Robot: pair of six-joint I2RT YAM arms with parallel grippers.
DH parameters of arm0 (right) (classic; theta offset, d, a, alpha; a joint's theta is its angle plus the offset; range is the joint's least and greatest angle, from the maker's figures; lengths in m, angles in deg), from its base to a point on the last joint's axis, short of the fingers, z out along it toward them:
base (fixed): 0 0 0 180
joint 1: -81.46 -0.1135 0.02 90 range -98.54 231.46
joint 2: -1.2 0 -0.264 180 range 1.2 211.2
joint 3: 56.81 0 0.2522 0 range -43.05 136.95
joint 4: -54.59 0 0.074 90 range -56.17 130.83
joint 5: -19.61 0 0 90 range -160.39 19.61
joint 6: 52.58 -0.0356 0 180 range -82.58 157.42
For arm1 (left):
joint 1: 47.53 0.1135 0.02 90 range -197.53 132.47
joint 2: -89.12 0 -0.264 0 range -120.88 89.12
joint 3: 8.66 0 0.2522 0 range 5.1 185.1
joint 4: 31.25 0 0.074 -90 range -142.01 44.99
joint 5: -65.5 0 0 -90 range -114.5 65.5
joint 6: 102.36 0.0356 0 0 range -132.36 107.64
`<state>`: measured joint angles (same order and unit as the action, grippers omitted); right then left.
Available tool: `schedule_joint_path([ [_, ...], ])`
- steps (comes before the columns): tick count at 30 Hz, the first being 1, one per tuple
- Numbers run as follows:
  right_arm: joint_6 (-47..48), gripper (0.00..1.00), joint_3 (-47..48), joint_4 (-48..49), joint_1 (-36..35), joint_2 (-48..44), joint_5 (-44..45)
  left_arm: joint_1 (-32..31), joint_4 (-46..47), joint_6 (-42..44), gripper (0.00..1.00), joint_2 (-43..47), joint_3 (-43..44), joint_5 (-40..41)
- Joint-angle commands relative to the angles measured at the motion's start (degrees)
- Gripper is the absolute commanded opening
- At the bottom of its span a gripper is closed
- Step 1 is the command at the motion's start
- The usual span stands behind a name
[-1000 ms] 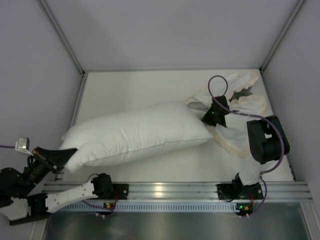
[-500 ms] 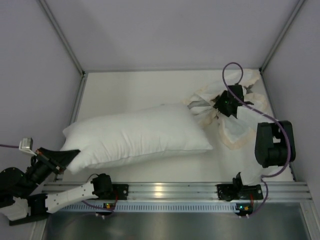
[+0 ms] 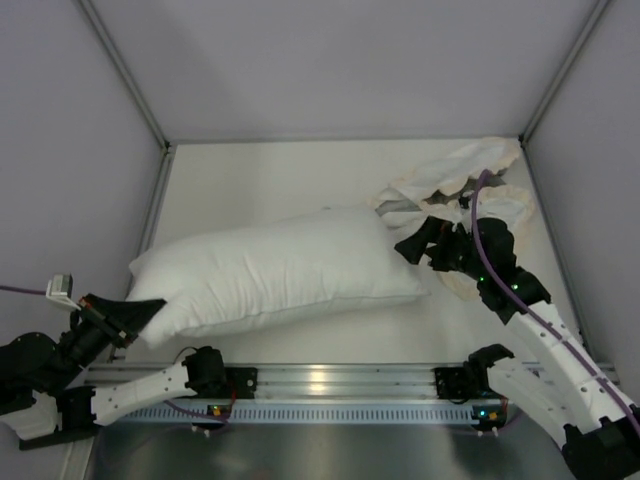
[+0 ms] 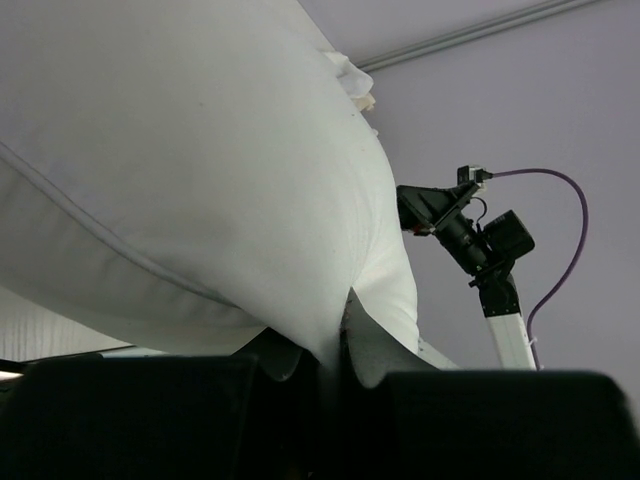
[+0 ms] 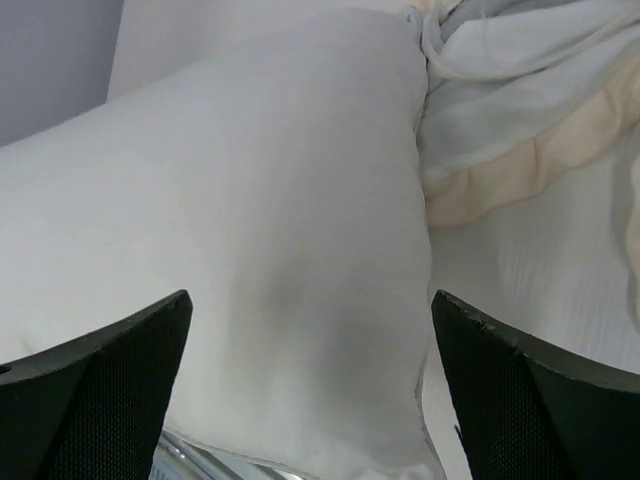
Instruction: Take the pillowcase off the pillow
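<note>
The pillowcase [image 3: 470, 185] is lying crumpled in the far right corner of the table [image 3: 260, 180], its cream frill bunching around pale folds, and it is pressing against the right end of the pillow [image 3: 275, 270] without appearing to wrap any of it. It is looking thin, limp and very light, so it is likely to drape and slide rather than hold a shape. The frilled edge or a raised fold is offering the best place to pinch, since a flat layer would slip away under the fingers. The pillow is stretching across the middle of the table, plump and squashy, probably light but bulky, and its smooth cover is giving little to grip except at the corners and seams. The left gripper [image 3: 125, 315] is clenching the pillow's near left corner, with a tuck of white fabric showing between its fingers in the wrist view. The right gripper [image 3: 420, 243] is hovering just over the pillow's right end with its jaws spread wide, holding nothing, the pillowcase just beyond it.
</note>
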<state>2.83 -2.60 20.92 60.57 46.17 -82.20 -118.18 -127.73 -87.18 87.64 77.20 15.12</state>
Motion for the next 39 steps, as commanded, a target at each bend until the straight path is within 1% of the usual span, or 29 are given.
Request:
schedule_joint_path([
  [1,2.33,0.99,-2.47,-3.66,-0.47,1.26,-3.74,-0.45,-2.27,0.03,0.0,0.16,1.03,-0.68],
  [3,1.46,1.0,-5.37,-2.17,-0.39,1.7,-5.32,-0.45,-2.27,0.21,0.0,0.24,1.38,-1.03],
  [5,1.02,0.99,-8.26,1.43,-0.47,1.61,-6.37,-0.45,-2.27,0.21,0.0,0.24,1.64,-1.73],
  [6,0.93,0.99,-9.24,3.36,-0.47,1.79,-9.95,-0.45,-2.27,0.3,0.0,0.24,1.65,-1.91],
  [8,0.75,1.0,-10.91,8.53,-0.56,3.53,-14.1,-0.45,-2.27,0.21,0.0,0.24,1.65,-2.44],
  [10,1.19,1.0,-11.09,10.31,-0.74,5.38,-15.43,-0.45,-2.27,0.21,0.0,0.24,1.82,-2.79],
  [11,1.45,0.99,-11.09,12.76,-1.08,7.48,-17.43,-0.45,-2.36,0.21,0.0,0.33,1.99,-2.79],
  [13,0.14,0.96,-11.35,16.72,-1.79,10.04,-20.17,-0.45,-2.1,0.3,0.0,0.25,2.17,-2.96],
  [14,-0.82,0.91,-11.53,22.57,-2.31,12.22,-23.75,-0.45,-1.92,0.3,0.0,0.24,2.26,-3.05],
  [15,-3.35,0.73,-11.88,26.28,-2.93,13.12,-25.7,-0.45,-1.57,0.38,0.0,0.24,2.35,-3.14],
  [16,-4.95,0.61,-12.32,29.54,-4.33,14.6,-26.76,-0.45,-1.13,0.56,0.0,0.24,2.35,-3.32],
  [17,-6.18,0.45,-12.41,32.18,-5.21,15.05,-27.21,-0.45,-0.96,0.65,0.0,0.24,2.35,-3.58],
  [18,-7.5,0.27,-12.24,35.25,-6.09,15.32,-26.6,-0.45,-1.04,0.56,0.0,0.24,2.35,-3.67],
  [19,-7.68,0.01,-11.02,35.11,-6.79,15.41,-25.55,-0.45,-1.13,0.56,0.0,0.24,2.35,-3.76],
  [20,-7.6,0.0,-10.22,34.06,-8.54,14.89,-22.84,-0.45,-1.04,0.56,0.0,0.24,2.44,-4.19],
  [23,-7.42,0.0,-5.92,31.25,-12.85,11.65,-19.75,-0.45,-1.22,0.82,0.0,0.33,2.52,-4.55],
  [24,-6.47,0.0,-4.17,29.67,-14.26,10.85,-16.26,-0.45,-1.22,1.0,0.0,0.33,3.05,-4.63],
  [25,-5.59,0.0,0.29,26.09,-15.66,10.32,-14.92,-0.45,-1.3,1.17,0.0,0.33,3.23,-4.55],
  [27,-2.96,0.0,5.58,22.47,-19.18,10.48,-11.76,-0.45,-1.22,1.52,0.0,0.33,4.19,-4.2],
  [28,-1.98,0.0,10.74,20.01,-20.76,11.97,-11.13,-0.45,-1.13,1.53,0.0,0.33,4.45,-4.02],
  [30,-0.4,0.0,15.69,16.92,-21.39,14.26,-10.86,-0.45,-1.13,2.05,0.0,0.24,4.81,-3.85],
  [31,-0.13,0.0,19.89,16.48,-21.65,16.44,-11.04,-0.45,-1.22,2.05,0.0,0.33,4.9,-3.76],
  [33,0.66,0.0,23.69,16.12,-21.83,18.56,-11.39,-0.45,-1.13,2.14,0.0,0.33,4.9,-3.67],
  [34,0.92,0.0,27.19,16.12,-21.74,20.92,-11.39,-0.45,-1.22,2.14,0.0,0.33,4.81,-3.76],
  [36,2.33,0.0,30.81,16.56,-21.66,24.09,-12.0,-0.45,-1.13,1.79,0.0,0.33,4.55,-3.76],
  [37,3.03,0.0,35.18,16.47,-21.57,26.11,-12.53,-0.45,-1.04,1.7,0.0,0.33,4.46,-3.84],
  [38,3.21,0.0,37.4,16.21,-20.96,30.92,-14.19,-0.45,-1.13,1.44,0.0,0.25,4.02,-3.84],
  [39,2.95,0.0,39.86,16.21,-20.43,33.66,-15.42,-0.45,-0.96,1.35,0.0,0.24,3.67,-3.84],
])
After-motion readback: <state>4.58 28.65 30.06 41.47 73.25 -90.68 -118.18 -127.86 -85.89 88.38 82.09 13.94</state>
